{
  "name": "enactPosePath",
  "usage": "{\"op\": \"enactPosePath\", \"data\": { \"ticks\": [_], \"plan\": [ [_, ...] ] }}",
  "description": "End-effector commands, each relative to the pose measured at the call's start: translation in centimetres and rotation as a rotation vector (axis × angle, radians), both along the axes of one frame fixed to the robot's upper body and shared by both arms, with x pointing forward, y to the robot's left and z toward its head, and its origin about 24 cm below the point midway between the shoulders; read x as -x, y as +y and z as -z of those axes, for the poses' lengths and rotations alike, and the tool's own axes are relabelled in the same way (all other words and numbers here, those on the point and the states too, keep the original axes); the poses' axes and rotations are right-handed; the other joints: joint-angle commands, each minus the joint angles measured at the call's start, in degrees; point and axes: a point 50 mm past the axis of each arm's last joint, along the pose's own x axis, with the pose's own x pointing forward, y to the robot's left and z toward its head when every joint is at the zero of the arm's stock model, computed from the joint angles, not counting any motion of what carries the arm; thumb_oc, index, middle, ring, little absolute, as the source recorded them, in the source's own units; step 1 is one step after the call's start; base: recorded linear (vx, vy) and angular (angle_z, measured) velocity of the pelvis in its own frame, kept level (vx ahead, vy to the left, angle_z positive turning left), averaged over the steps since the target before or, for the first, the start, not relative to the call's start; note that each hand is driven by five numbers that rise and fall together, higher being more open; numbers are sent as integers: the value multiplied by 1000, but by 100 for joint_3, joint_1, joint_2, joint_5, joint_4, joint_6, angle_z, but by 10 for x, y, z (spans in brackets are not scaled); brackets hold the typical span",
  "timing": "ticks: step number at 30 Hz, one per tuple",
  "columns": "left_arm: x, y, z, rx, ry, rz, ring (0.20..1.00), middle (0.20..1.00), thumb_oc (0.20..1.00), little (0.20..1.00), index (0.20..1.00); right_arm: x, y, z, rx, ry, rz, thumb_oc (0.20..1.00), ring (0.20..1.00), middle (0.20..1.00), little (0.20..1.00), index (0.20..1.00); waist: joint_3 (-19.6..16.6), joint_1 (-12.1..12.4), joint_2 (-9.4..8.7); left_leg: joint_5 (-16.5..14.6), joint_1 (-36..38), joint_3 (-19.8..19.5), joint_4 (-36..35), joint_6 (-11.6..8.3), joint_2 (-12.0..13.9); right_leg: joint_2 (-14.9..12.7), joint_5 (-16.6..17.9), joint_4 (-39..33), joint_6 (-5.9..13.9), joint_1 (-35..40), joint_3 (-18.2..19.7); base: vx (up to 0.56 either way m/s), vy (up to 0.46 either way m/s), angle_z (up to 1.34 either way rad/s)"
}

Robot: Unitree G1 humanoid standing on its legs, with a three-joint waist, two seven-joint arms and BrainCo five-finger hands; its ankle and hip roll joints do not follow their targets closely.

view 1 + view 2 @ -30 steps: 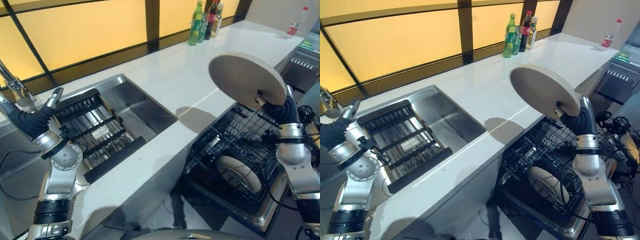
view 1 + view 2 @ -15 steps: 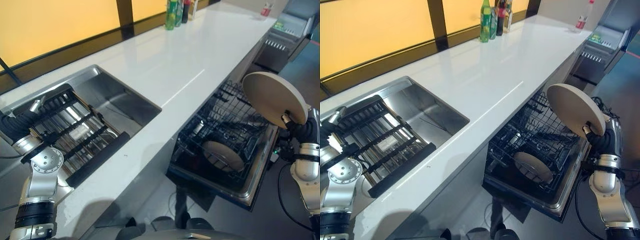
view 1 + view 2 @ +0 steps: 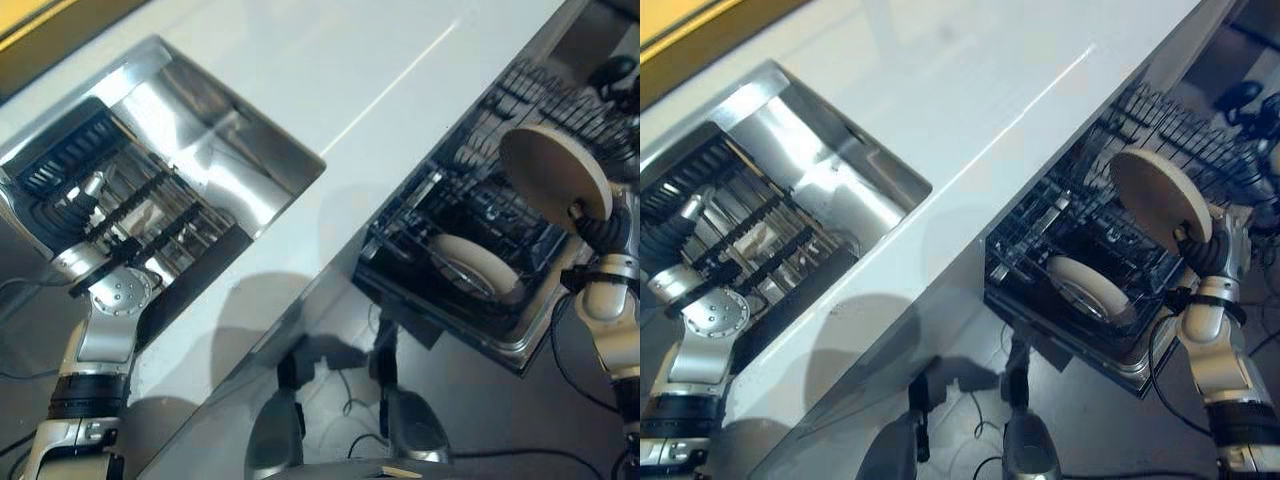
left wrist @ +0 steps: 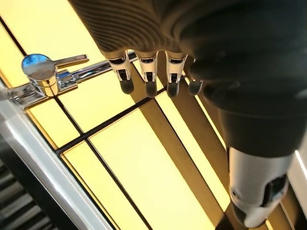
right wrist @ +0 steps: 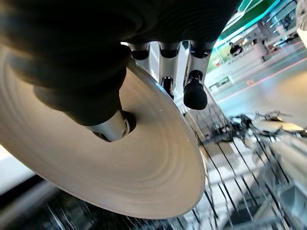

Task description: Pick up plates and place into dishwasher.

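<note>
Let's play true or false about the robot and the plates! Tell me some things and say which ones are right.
1. The right hand holds a plate. True.
2. The dishwasher rack is empty. False: another plate already stands in it.
3. The held plate lies flat on the white counter. False: it is in the air above the rack.
4. The left hand holds nothing. True.
5. A faucet shows past the left hand. True.

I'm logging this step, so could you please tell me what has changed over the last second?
The right robot hand has carried the plate it grips down over the open dishwasher rack; the camera has also tilted down. The grip is unchanged, a second plate still stands in the rack, and the left robot hand has moved down, fingers spread, by the sink.
</note>
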Motion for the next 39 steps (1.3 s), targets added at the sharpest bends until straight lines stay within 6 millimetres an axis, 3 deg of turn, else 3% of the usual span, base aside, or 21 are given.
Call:
{"op": "enactPosePath", "data": {
  "ticks": [1,13,25,35,36,37,38,39],
  "plan": [
    [-7,-4,-15,-5,-92,-26,1000,1000,1000,1000,1000,-7,-1,-52,135,-140,-1,200,200,200,200,200,-56,-111,-71,-225,-341,-75,561,-184,384,-351,-200,774,230,-836,320,-140,12,2],
    [-12,-10,-27,-6,-132,-40,1000,1000,1000,1000,1000,-18,-7,-80,215,-132,27,200,200,200,200,200,389,-189,333,-26,-992,3,655,-193,285,-255,-420,1229,84,-1549,401,-57,-3,-5],
    [-12,-8,-34,-10,-135,-46,1000,1000,1000,1000,1000,-28,-28,-59,159,132,106,200,200,200,200,200,593,-144,514,40,-1160,85,625,-183,240,-333,-472,1363,42,-1783,387,-7,-18,1],
    [-16,-12,-40,-16,-130,-8,1000,1000,1000,1000,1000,-30,-44,-70,288,223,285,200,200,200,200,200,664,-72,600,75,-1235,59,571,-145,189,-358,-479,1406,43,-1862,337,-4,-10,0],
    [-16,-12,-41,-16,-129,-6,1000,1000,1000,1000,1000,-30,-45,-70,283,224,292,247,247,247,247,247,664,-71,598,75,-1239,60,569,-143,191,-359,-475,1408,46,-1867,335,0,0,0],
    [-16,-12,-41,-15,-128,-6,1000,1000,1000,1000,1000,-29,-45,-70,282,225,295,523,523,523,523,523,664,-70,594,76,-1242,60,569,-142,192,-360,-472,1407,50,-1868,332,0,0,0],
    [-17,-11,-41,-7,-124,-1,1000,1000,1000,1000,1000,-29,-46,-69,280,224,302,944,944,944,944,944,664,-74,594,79,-1228,67,550,-138,191,-361,-461,1390,54,-1857,328,0,0,0],
    [-18,-11,-39,3,-119,5,1000,1000,1000,1000,1000,-29,-46,-69,273,223,302,1000,1000,1000,1000,1000,663,-78,591,81,-1216,69,539,-136,187,-361,-453,1374,56,-1846,328,0,0,0]
  ]
}}
